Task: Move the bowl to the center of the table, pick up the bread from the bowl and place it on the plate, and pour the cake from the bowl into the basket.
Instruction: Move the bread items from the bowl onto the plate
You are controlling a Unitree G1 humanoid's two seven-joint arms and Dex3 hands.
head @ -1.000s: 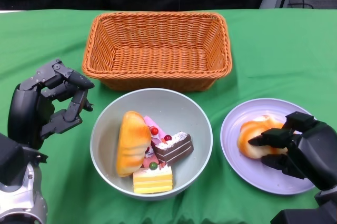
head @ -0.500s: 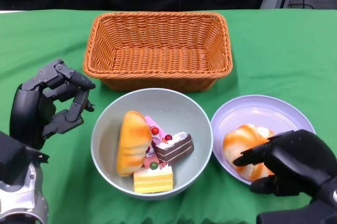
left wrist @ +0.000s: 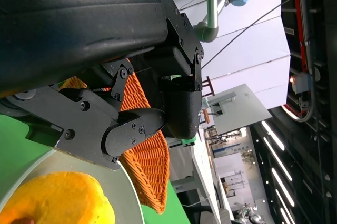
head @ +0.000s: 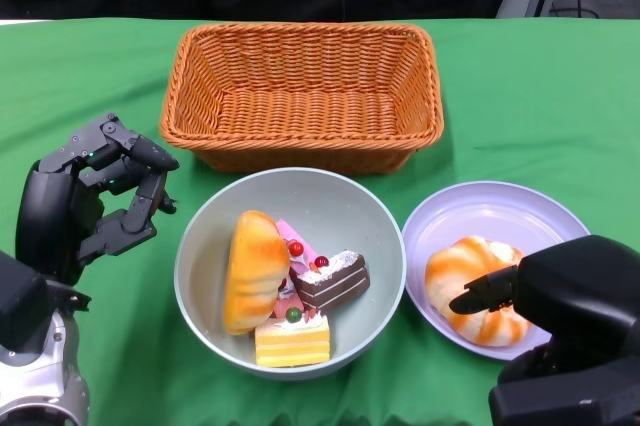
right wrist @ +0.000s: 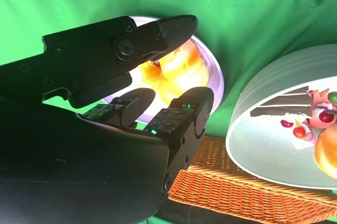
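The grey bowl point(head: 310, 201) sits in front of the basket and holds an orange bread loaf point(head: 250, 271), a chocolate cake slice point(head: 330, 281), a yellow cake slice point(head: 290, 339) and a pink one. To its right, a swirled bread point(head: 470, 281) lies on the lilac plate point(head: 500, 211). My right hand point(head: 565, 296) hovers over the plate's near edge with fingers apart, one fingertip at the bread's side. In the right wrist view the bread point(right wrist: 176, 71) shows beyond the spread fingers point(right wrist: 158, 34). My left hand point(head: 95, 196) stays left of the bowl, fingers bent, holding nothing.
An orange wicker basket point(head: 300, 96) stands behind the bowl, nearly touching its far rim. Green cloth covers the table. The plate almost meets the bowl's right rim. Open cloth lies at the far right and far left.
The plate with the swirled bread slid a little left toward the bowl. My right hand drew back toward the near right and let go of the bread. The left hand stayed put.
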